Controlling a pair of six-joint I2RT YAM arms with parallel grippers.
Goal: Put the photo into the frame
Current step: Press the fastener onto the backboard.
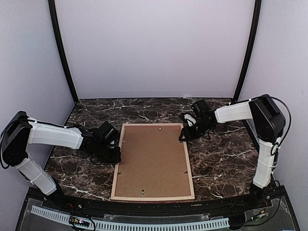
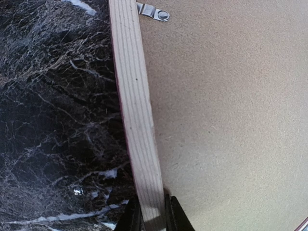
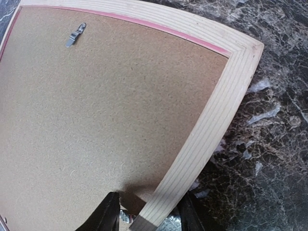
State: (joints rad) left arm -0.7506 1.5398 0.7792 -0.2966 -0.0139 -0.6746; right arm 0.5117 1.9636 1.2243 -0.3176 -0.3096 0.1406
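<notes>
Found the frame (image 1: pixel 154 198) lying back-up across the middle of the table (image 1: pixel 226 163), filled by a brown backing board (image 1: pixel 153 161). Found the left gripper (image 2: pixel 153 214) clenched on the frame's left rail, a finger on each side of the pale wood at the bottom of the left wrist view. Found the right gripper (image 3: pixel 148 215) astride the right rail near the frame's upper right corner, fingers (image 3: pixel 107 214) released, with a gap showing on the board side.

Judged the step to be freeing the right side while the left pinch steadied the frame. Judged it best done by:
- lifting the right fingers straight up off the rail, with no sideways drag on the corner;
- holding the left pinch square to the thin wood, with no twist;
- steering clear of the metal clip (image 3: pixel 76 35) on the board.

Could not find the photo in any view, nor tell whether it sat under the board or somewhere out of sight. Saw nothing of the pink front beyond a thin line along the inner edge, upper part of the right wrist view. Saw the fingertips at the bottom of both wrist views, but could not judge depth of hold. Could not make out from above, at that small size, whether every clip was turned over the board.
</notes>
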